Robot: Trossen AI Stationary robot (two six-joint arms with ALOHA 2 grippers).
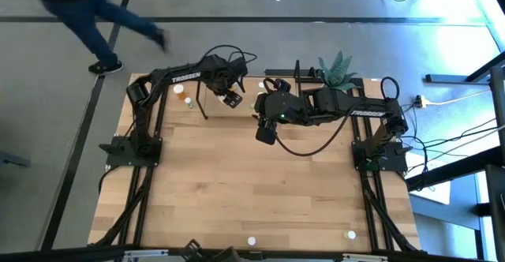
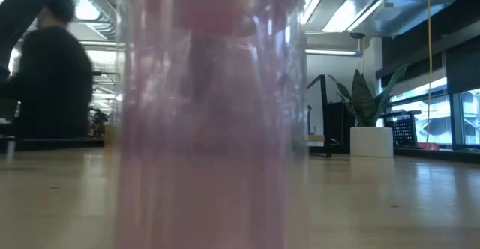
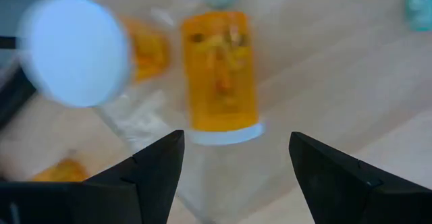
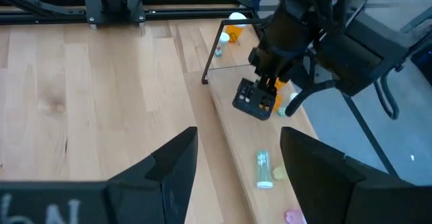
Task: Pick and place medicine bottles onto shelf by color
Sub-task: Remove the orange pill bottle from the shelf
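**Left claw poised over an orange bottle at the shelf**

A pale wooden table (image 1: 260,183) sits in a workshop with a grey floor, where a person in dark clothes (image 1: 87,13) walks past its far corner. Along the far edge stands the low shelf of light board with thin black wire loops (image 4: 233,126), beside a spiky green plant in a white pot (image 1: 338,71).

The left claw (image 3: 236,160) hangs over the shelf with both dark fingers spread and nothing between them. Just ahead of it lies a small orange translucent medicine bottle with a white cap (image 3: 217,75), on its side, with other orange bottles (image 3: 145,48) close by and a large white cap blurred in the foreground. The right claw (image 4: 236,156) waits nearby over the table, also spread and empty; its camera shows a green-tinted bottle lying on the board (image 4: 263,169) and a pink one (image 4: 293,216) farther along. A pink bottle (image 2: 210,129) stands right against the low camera.

The step looks like work on the orange group; whether the left claw is approaching or leaving that bottle cannot be told. A grasp would call for a straight descent so the fingers straddle the body without nudging its neighbours.
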